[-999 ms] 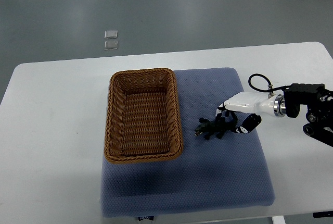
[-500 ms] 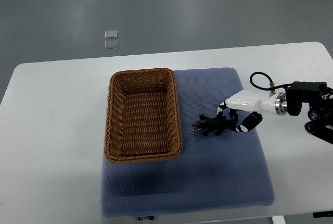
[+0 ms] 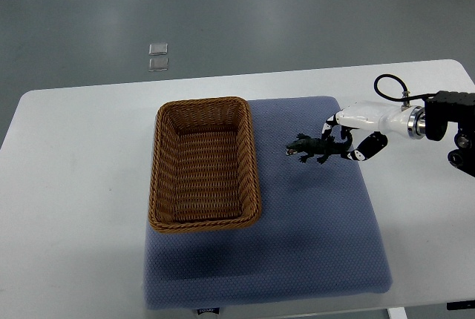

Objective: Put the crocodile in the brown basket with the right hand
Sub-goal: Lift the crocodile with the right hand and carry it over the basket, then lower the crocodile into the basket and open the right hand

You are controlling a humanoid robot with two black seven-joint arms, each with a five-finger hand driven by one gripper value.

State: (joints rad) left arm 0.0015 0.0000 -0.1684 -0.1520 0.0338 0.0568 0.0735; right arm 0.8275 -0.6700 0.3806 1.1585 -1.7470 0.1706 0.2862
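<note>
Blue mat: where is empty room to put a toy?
The blue mat is bare on the near side of the crocodile, right of the brown basket. The basket is empty. The white table left of it is bare. It is crowded only around the right hand.

The brown basket (image 3: 253, 157) is woven wicker, ribbed and rough, with a faint dull sheen. The blue mat (image 3: 312, 237) under it is matt cloth with a fine dimpled weave. The table (image 3: 74, 185) is smooth, white and matt. The crocodile (image 3: 315, 150) looks like dark green moulded plastic with a bumpy skin. The right hand (image 3: 356, 130) has a glossy white plastic shell and black-and-white finger segments. A shiny metal ring (image 3: 413, 122) sits at its wrist.
</note>
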